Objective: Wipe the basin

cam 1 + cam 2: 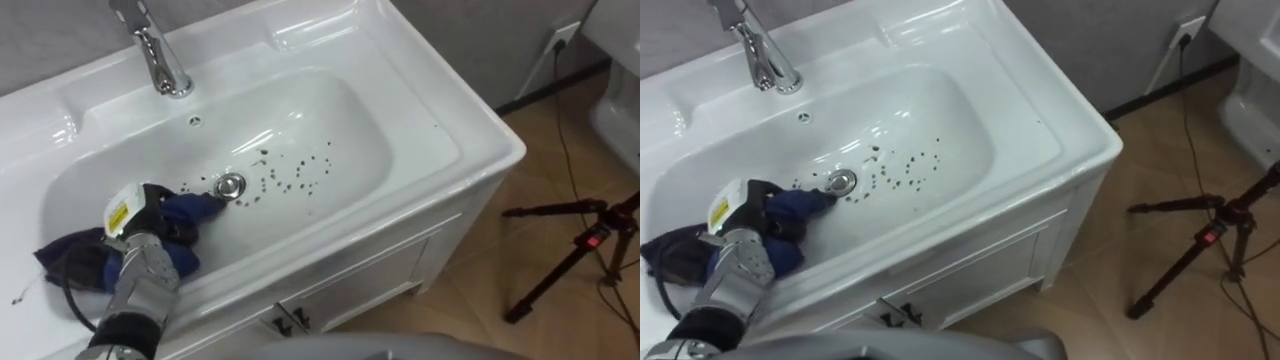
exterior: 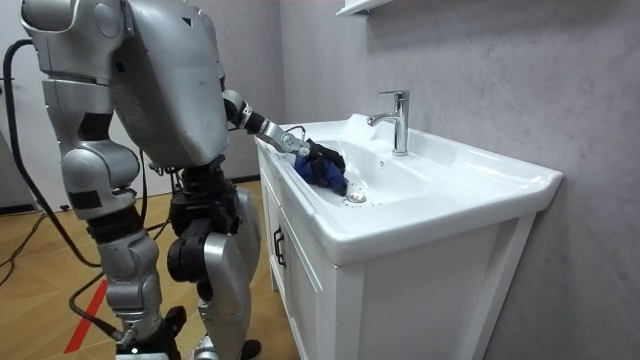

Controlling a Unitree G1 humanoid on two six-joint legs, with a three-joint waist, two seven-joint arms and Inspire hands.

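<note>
Blue cloth (image 1: 195, 208) sat bunched in the curled grip of the left hand (image 1: 145, 215) on the basin (image 1: 430, 130) floor, just short of the drain (image 1: 231, 185); wiping seemed underway, and the next stroke would call for sweeping past the drain through the specks (image 1: 300, 175) beyond the hand.

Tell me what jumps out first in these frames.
Dark specks lie scattered across the floor of the white ceramic basin, just right of its round metal drain. Left of the drain, the robot's left hand clutches a crumpled dark blue cloth. A chrome tap stands on the rear rim.
</note>
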